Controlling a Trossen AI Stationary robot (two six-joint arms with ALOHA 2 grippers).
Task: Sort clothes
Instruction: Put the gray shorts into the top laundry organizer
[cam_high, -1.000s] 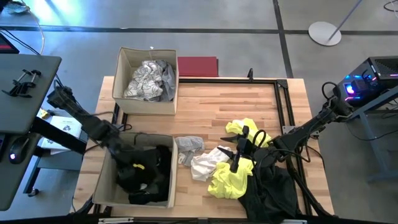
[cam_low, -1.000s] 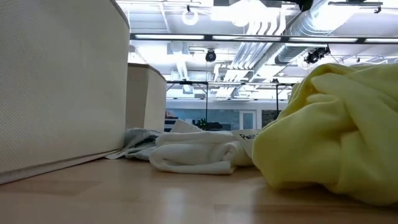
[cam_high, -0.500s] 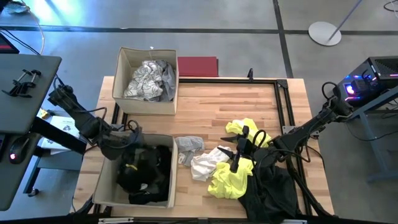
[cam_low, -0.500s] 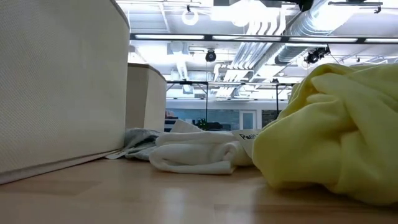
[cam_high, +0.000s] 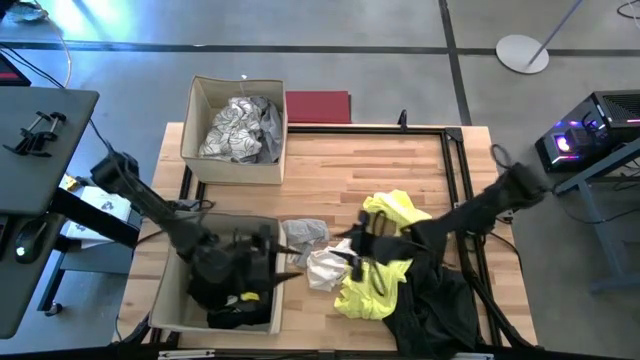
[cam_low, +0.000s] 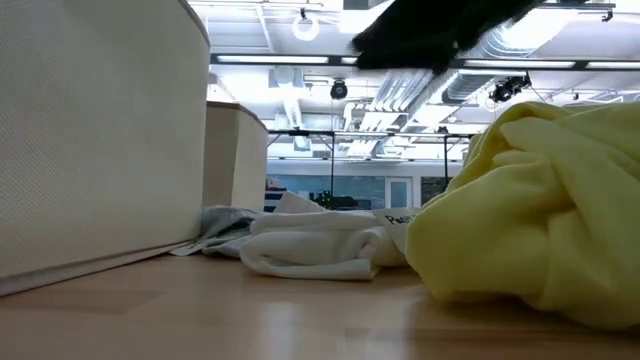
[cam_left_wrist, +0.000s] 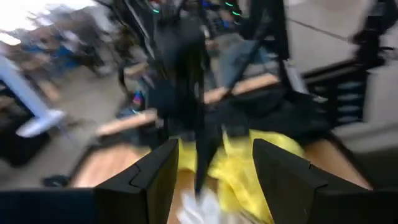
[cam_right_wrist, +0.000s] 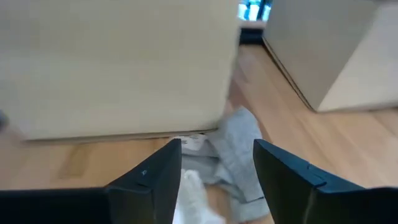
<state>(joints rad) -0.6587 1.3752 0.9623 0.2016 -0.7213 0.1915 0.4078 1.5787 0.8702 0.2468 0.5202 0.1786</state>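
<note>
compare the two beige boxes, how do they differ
The far box holds white and light grey clothes; the near box holds black clothes. The left pincer hangs over the near box; nothing hangs over the far box. Both are open-topped beige fabric boxes on the table's left side.

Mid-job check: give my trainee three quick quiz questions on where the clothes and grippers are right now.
1. True or false: the right gripper is open above the white cloth garment.
2. Which beige fabric box holds dark clothes: A the near box, B the far box?
3. Fill in: the neon yellow garment lies partly on a ____ garment.

Key: 1 true; 2 A; 3 black.
</note>
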